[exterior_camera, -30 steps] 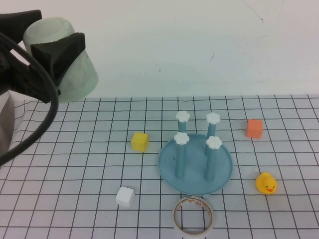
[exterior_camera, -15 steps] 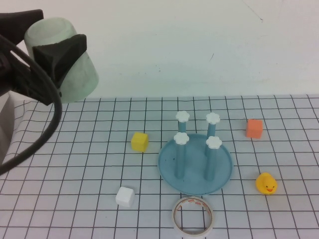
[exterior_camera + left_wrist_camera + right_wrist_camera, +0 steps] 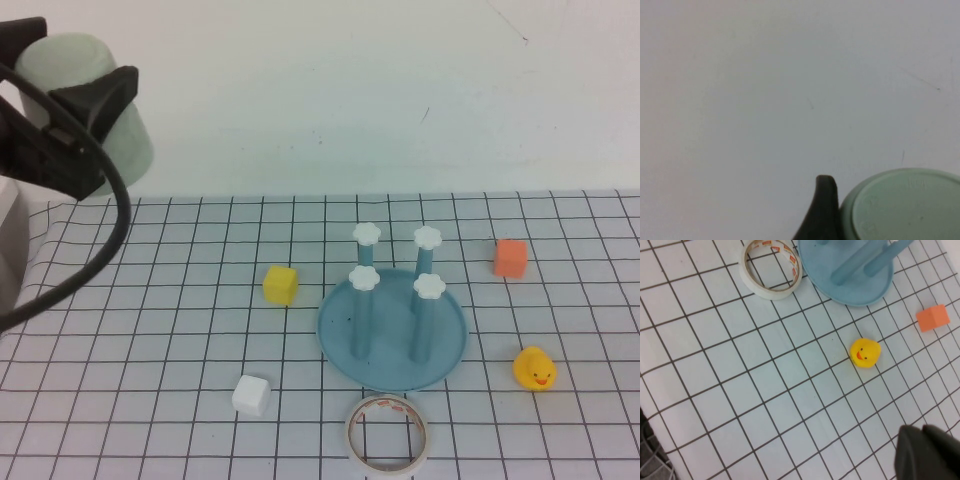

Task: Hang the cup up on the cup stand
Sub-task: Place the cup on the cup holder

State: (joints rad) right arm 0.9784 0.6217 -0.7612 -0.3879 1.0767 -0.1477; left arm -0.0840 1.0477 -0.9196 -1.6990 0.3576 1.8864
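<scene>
High at the far left, well above the table, my left gripper (image 3: 68, 85) holds the pale mint-green cup (image 3: 100, 150), which hangs with its base up. The left wrist view shows the cup's round base (image 3: 905, 207) with one dark finger (image 3: 822, 212) pressed against its side. The cup stand (image 3: 450, 340), a blue round dish with four blue pegs topped by white flower caps, stands at the table's centre right and also shows in the right wrist view (image 3: 850, 282). My right gripper (image 3: 927, 452) is shut and empty, hovering over the grid mat near the duck.
A yellow cube (image 3: 281, 284) lies left of the stand, a white cube (image 3: 251, 394) in front of it. A white tape ring (image 3: 389, 433) sits just in front of the stand. An orange cube (image 3: 510, 258) and a yellow duck (image 3: 535, 368) are to its right.
My left gripper has carried the cup to the left. Nothing on the table has moved.
</scene>
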